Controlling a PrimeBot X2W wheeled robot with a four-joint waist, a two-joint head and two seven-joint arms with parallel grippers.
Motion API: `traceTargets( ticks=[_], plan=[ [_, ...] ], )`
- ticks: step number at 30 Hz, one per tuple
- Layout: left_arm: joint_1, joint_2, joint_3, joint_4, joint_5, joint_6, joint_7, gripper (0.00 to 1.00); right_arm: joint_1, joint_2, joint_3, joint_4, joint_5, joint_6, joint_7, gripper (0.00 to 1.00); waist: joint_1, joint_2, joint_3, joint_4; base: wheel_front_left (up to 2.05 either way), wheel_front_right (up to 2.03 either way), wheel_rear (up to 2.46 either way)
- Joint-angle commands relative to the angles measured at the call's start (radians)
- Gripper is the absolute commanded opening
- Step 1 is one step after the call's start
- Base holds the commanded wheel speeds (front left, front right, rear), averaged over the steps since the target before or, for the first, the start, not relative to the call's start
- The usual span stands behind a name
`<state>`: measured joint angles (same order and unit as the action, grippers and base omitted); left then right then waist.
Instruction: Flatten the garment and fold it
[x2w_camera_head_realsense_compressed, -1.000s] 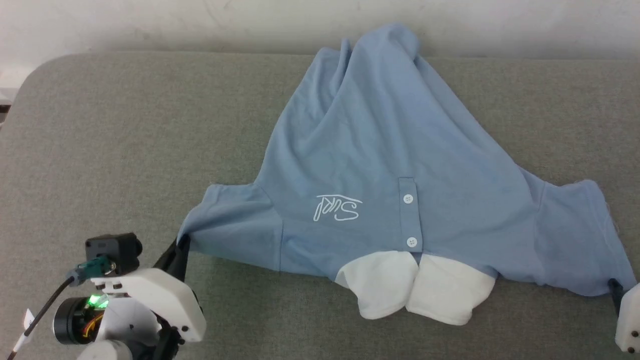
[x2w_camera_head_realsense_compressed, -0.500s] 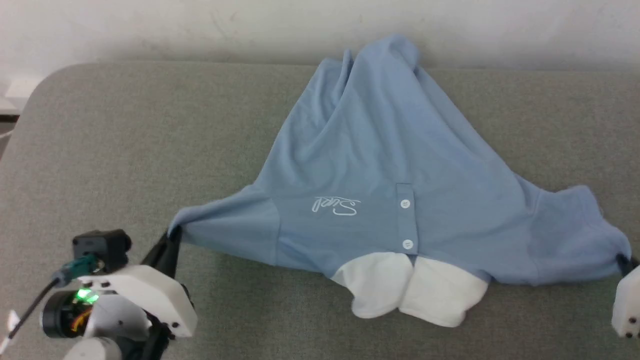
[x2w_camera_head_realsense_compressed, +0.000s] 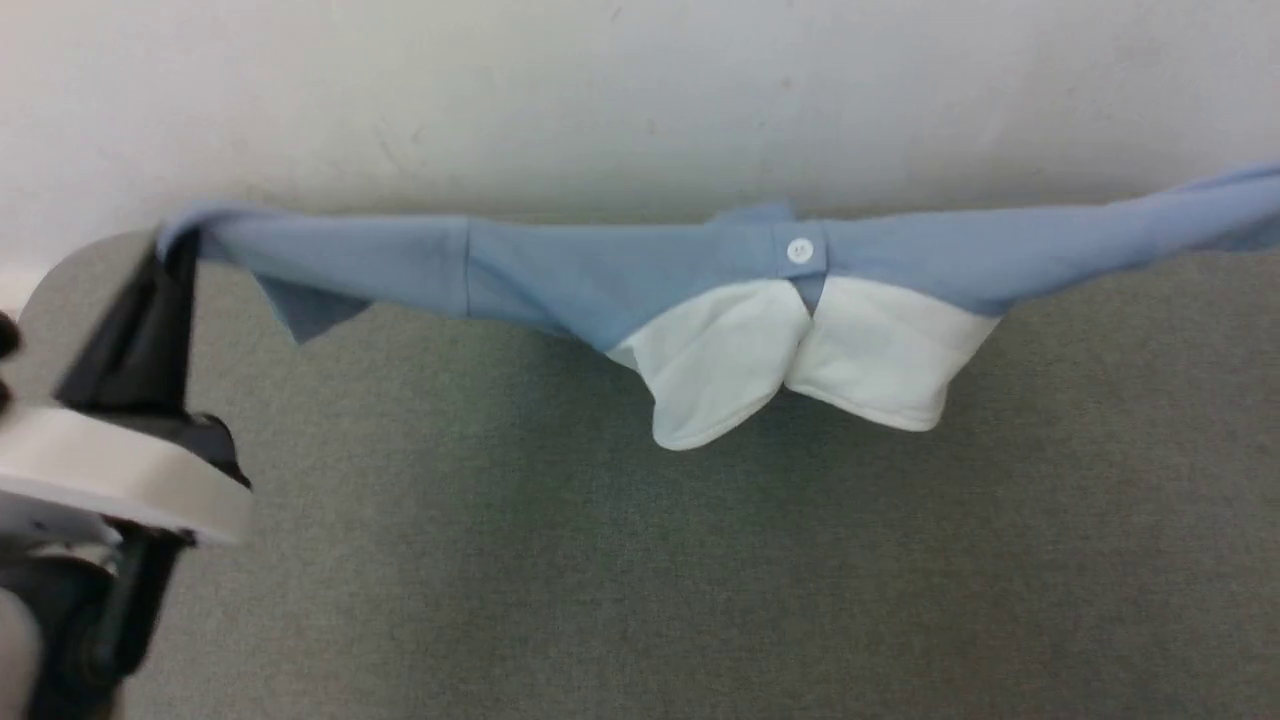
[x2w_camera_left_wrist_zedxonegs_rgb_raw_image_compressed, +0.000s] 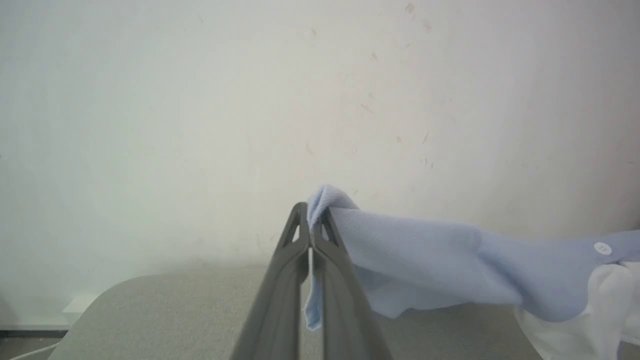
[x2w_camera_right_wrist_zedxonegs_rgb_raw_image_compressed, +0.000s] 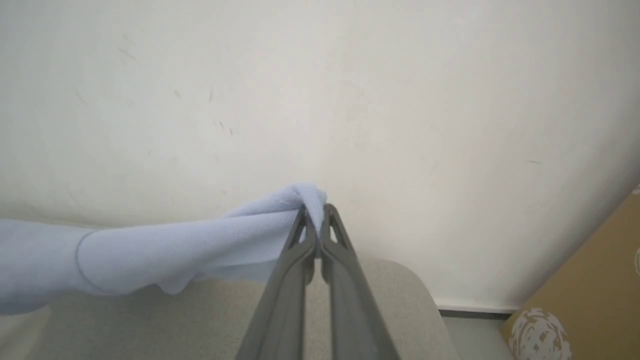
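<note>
One light blue garment and two grippers: the left gripper and the right gripper, each with two dark fingers. On the garment, one white button and two white collar flaps can be counted. Also one grey fabric-covered counter, one pale wall and one tan box with a white print, at the edge of the right wrist view.
</note>
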<state>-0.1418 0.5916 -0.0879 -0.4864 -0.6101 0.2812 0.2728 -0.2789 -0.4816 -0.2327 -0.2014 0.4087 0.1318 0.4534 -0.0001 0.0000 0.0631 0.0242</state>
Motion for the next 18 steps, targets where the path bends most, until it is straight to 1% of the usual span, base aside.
traceTargets(
  ticks=[1,4,6,10,14,18],
  plan=[
    [-0.05,0.017,0.031,-0.03,-0.012,-0.009,-0.001,0.0,-0.055,-0.014,-0.007,-0.026,0.029,-0.001,0.008,0.0,0.0001,0.0,-0.024,-0.025,0.0,0.0,0.0],
    [-0.123,0.041,0.076,-0.063,-0.028,-0.013,0.003,0.0,-0.142,-0.031,-0.011,-0.04,0.068,-0.001,0.02,0.0,0.0001,0.0,-0.028,-0.034,0.0,0.0,0.0],
    [-0.17,0.076,0.096,-0.064,-0.011,-0.014,0.015,0.0,-0.197,-0.051,-0.002,-0.031,0.083,-0.001,0.03,0.0,0.0001,0.0,-0.027,-0.036,0.0,0.0,0.0],
    [-0.285,0.104,0.108,-0.06,-0.017,-0.026,0.032,0.0,-0.307,-0.092,0.029,0.006,0.109,-0.001,0.043,0.0,0.0001,0.0,-0.017,-0.038,0.0,0.0,0.0],
    [-0.4,0.123,0.102,-0.009,-0.034,-0.046,0.051,0.0,-0.422,-0.117,0.067,0.067,0.12,-0.001,0.033,0.0,0.0001,0.0,0.009,-0.043,0.0,0.0,0.0],
    [-0.511,0.148,0.098,0.067,-0.044,-0.074,0.061,0.0,-0.542,-0.129,0.119,0.133,0.111,-0.001,0.006,0.0,0.0001,0.0,0.056,-0.057,0.0,0.0,0.0]
  ],
)
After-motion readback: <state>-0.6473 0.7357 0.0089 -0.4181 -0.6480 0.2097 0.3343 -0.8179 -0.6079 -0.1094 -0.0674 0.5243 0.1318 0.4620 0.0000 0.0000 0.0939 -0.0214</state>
